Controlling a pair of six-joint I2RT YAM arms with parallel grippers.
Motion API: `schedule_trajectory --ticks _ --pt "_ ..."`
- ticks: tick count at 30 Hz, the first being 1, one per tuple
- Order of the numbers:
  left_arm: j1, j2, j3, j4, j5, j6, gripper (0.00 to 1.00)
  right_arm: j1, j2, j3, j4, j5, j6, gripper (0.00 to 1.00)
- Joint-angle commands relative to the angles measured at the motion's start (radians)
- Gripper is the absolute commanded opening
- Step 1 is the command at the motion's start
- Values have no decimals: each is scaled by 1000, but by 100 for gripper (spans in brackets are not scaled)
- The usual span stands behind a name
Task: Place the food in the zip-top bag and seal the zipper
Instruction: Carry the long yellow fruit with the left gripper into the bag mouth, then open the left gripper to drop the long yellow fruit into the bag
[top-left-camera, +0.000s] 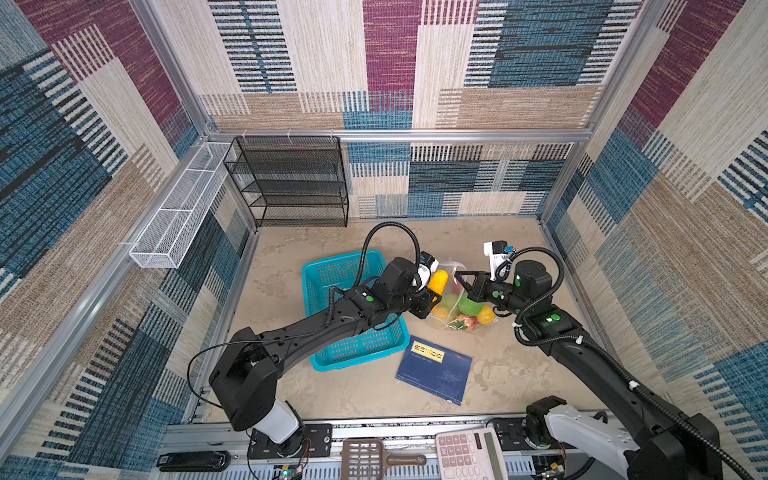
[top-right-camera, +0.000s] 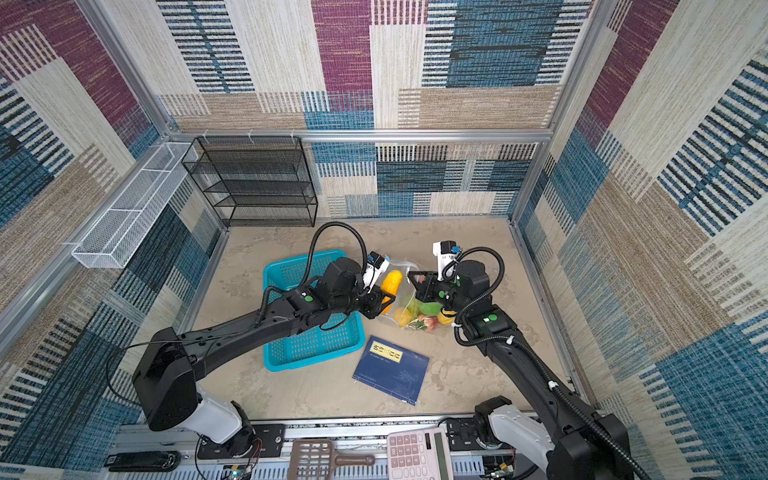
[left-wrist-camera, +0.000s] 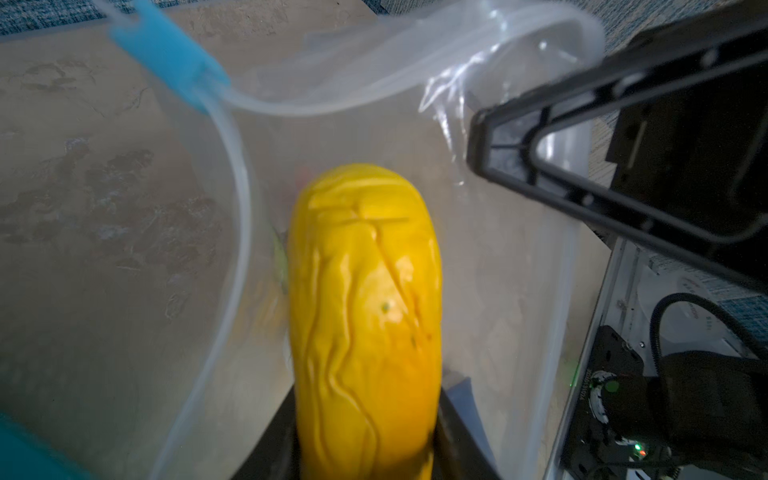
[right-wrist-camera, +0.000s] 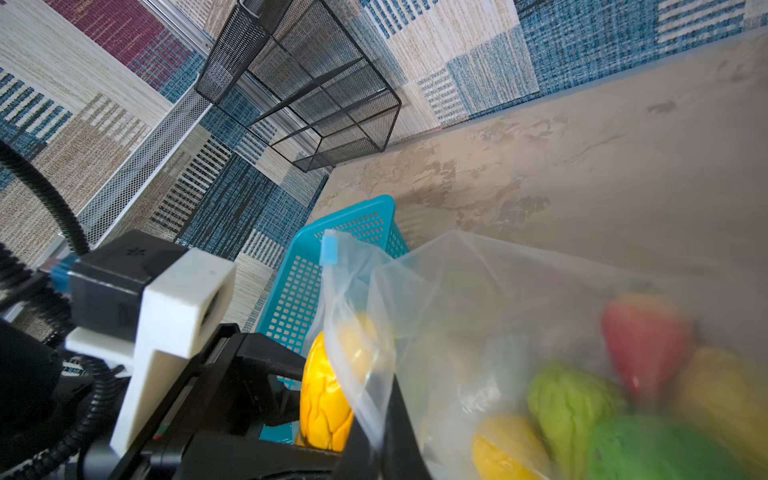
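Mouth wide on crinkly zip-top bag, right hand pinching its rim; left hand clamps ridged yellow food.

We see a black left arm and right arm, white bases, green dots, ribbed cables, and a triangular-framed right claw.

Perforated basket sits left of centre on table. Zip-top bag lies just right of it, with toy fruit pieces in its near end. Toy corn, gripped by left gripper, is at bag mouth, between basket and right gripper, which pinches bag rim. Book lies in front of bag. Wire shelf rack stands at back wall, behind basket. Mesh tray hangs on left wall. Calculator sits on front rail, with slotted scoop to its left.
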Motion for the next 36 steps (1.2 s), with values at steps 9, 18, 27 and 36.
schedule_trajectory --ticks 9,18,27,36 --pt "0 79 99 -36 -160 -44 38 1 -10 -12 29 -23 19 0" --pt "-3 98 91 -37 -119 -83 51 0 -17 -17 29 -16 16 0" --pt "-4 18 88 -78 -107 -115 63 1 -17 -16 26 -8 13 0" --pt "4 -159 -3 -61 -239 -82 61 1 -15 -8 20 -7 9 0"
